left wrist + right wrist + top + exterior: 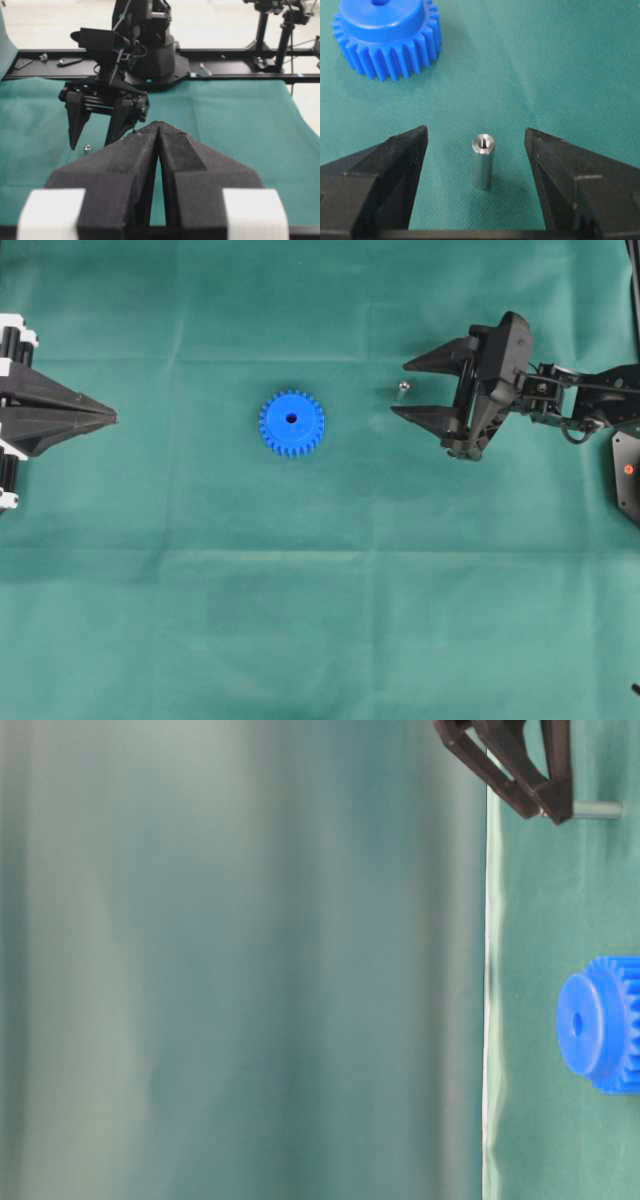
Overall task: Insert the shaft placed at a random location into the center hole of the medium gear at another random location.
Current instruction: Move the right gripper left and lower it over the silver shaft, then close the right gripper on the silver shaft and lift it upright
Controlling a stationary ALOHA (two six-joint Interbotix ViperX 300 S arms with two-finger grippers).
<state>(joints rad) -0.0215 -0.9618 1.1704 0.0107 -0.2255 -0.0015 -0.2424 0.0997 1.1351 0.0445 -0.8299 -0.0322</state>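
Silvery shaft [482, 161] upright on green cloth [320, 620], between wide-spread right gripper [400, 390] fingers, untouched. Blue medium gear [291, 423] near cloth's centre. Left gripper [112, 417] closed, empty, at left edge.

The shaft [482, 160] stands upright between the right hand's [476, 145] spread fingers, the medium gear [387, 37] beyond it.

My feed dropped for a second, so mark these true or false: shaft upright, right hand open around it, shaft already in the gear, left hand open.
1. The shaft stands upright on the cloth. True.
2. The right hand is open, one finger on each side of the shaft, not touching it. True.
3. The shaft sits in the center hole of the medium gear. False: the hole is empty.
4. The left hand is open. False: its fingers are together.
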